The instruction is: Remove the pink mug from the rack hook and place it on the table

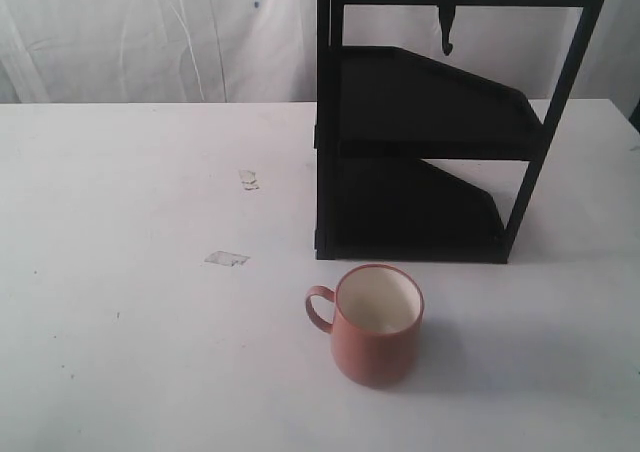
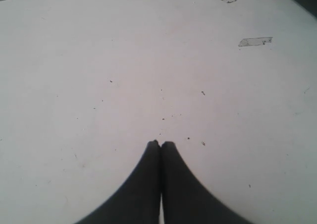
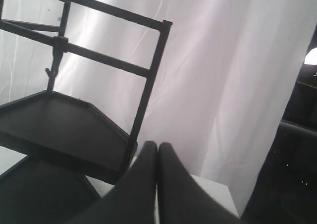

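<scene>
The pink mug (image 1: 376,324) stands upright on the white table (image 1: 120,352) in front of the black rack (image 1: 420,152), handle to the left, cream inside showing. The rack hook (image 1: 447,17) hangs bare from the top crossbar; the right wrist view also shows the hook (image 3: 52,68). Neither gripper shows in the exterior view. My left gripper (image 2: 160,143) is shut with nothing in it, over bare tabletop. My right gripper (image 3: 157,145) is shut and empty, raised beside the rack's right post (image 3: 148,85). The mug shows in neither wrist view.
Two small clear tape patches (image 1: 226,258) lie on the table left of the rack, and both tape patches show in the left wrist view. The rack has two slanted black shelves (image 1: 430,102). A white curtain (image 1: 150,32) hangs behind the table.
</scene>
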`<state>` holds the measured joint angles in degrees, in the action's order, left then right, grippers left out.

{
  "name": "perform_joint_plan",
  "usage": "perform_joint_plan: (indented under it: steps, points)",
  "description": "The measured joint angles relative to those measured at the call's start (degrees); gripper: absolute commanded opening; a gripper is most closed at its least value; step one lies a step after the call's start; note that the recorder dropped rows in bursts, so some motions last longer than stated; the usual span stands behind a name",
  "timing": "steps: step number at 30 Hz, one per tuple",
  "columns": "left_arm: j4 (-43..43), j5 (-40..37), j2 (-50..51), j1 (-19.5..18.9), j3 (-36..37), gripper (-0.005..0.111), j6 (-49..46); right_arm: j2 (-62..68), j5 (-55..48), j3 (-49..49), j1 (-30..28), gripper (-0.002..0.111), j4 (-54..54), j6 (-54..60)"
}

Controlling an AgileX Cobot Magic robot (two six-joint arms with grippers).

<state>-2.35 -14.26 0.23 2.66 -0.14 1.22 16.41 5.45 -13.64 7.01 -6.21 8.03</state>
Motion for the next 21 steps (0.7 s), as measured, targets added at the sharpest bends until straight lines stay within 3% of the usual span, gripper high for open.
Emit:
perform_joint_plan:
  steps: [6, 14, 21]
  points:
    - [0.0, 0.0, 0.0, 0.0, 0.0, 0.001, 0.0, -0.3, 0.0, 0.3, 1.0, 0.000, 0.0, 0.0]
    - [0.0, 0.0, 0.0, 0.0, 0.0, 0.001, 0.0, -14.9, 0.7, 8.0, 1.0, 0.000, 0.0, 0.0]
    - [0.0, 0.0, 0.0, 0.0, 0.0, 0.001, 0.0, -16.1, -1.0, 13.2, 0.6, 0.000, -0.1, 0.0]
